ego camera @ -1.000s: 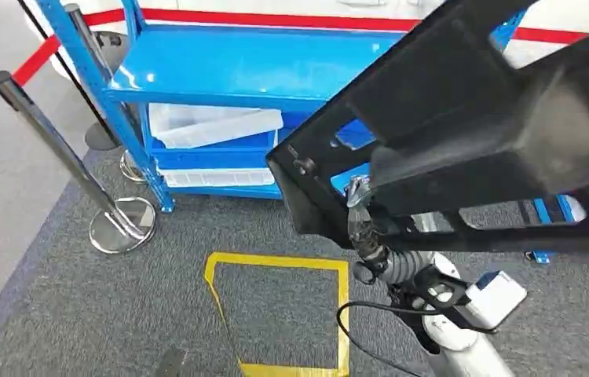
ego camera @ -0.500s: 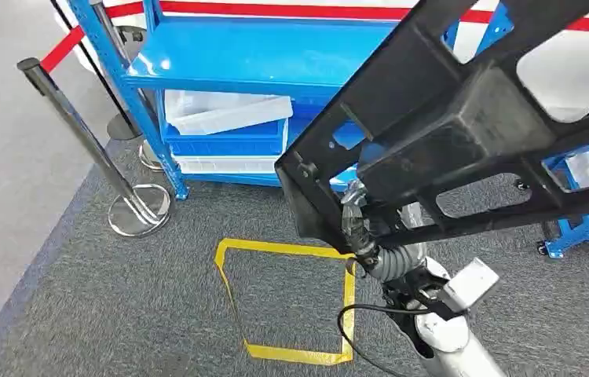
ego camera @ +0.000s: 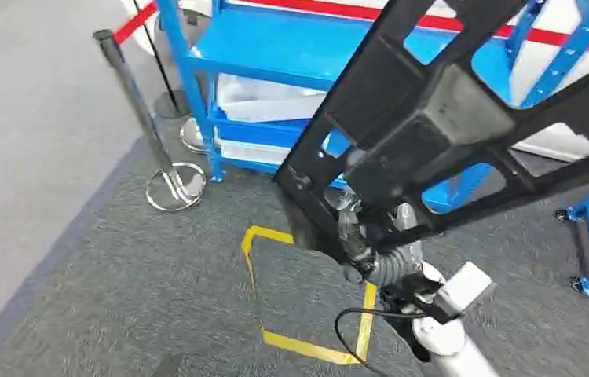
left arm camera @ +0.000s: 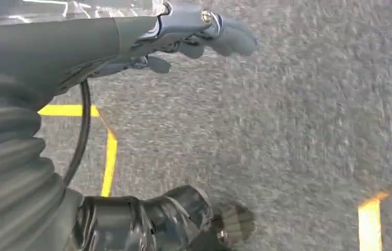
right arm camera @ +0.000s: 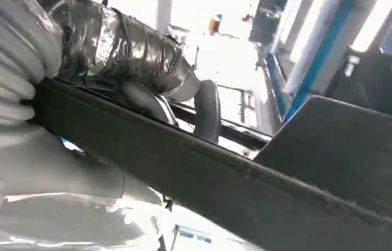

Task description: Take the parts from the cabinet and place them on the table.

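Workshop: blue steel shelving (ego camera: 276, 47), floor tape (ego camera: 307, 345)

The large black moulded plastic frame part (ego camera: 440, 118) is lifted clear of the grey carpet and runs tilted across the head view, from its lower corner near the picture's middle up to the upper right edge. It is made of broad flat bars joined by a thicker boxy block in the middle, with open cut-outs between the bars and small round holes near the lower corner and at the right edge. Its matte surface catches dull grey highlights. In the right wrist view, one long dark bar (right arm camera: 225, 172) of the part crosses the picture diagonally, with a wider flat panel rising beyond it.
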